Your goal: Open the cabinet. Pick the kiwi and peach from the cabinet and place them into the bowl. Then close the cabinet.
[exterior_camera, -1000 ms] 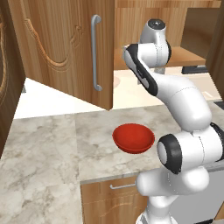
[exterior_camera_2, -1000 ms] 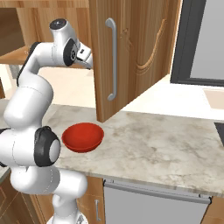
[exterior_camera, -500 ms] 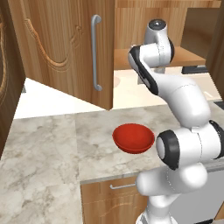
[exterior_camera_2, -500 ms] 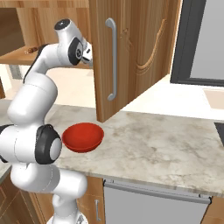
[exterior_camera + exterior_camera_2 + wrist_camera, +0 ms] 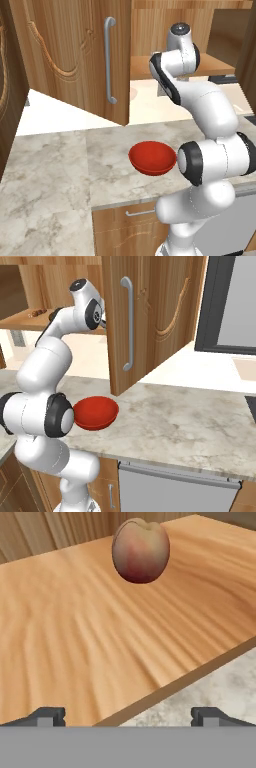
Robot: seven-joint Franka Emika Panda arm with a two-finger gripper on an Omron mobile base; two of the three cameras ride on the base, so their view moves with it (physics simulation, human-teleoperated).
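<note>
The cabinet stands open, its carved door (image 5: 75,55) (image 5: 155,316) swung out over the counter with its silver bar handle (image 5: 109,60) (image 5: 129,323). On the wooden shelf (image 5: 75,627) lies the peach (image 5: 140,550), ahead of my gripper (image 5: 129,717) and a little right of centre. The gripper is open with nothing between its fingers and sits just short of the shelf's front edge. The red bowl (image 5: 152,157) (image 5: 96,412) rests on the marble counter below, beside my arm. A small brown thing (image 5: 37,312) lies on the shelf, too small to tell whether it is the kiwi.
The cabinet's other door (image 5: 7,100) hangs open at the far left. A dark appliance (image 5: 230,301) is mounted on the right. The marble counter (image 5: 190,421) runs wide to the right of the bowl, above a drawer (image 5: 130,225) and a grey panel (image 5: 175,486).
My arm's wrist has shifted a little toward the open cabinet shelf. The gripper has stayed open, and the bowl and doors have not moved.
</note>
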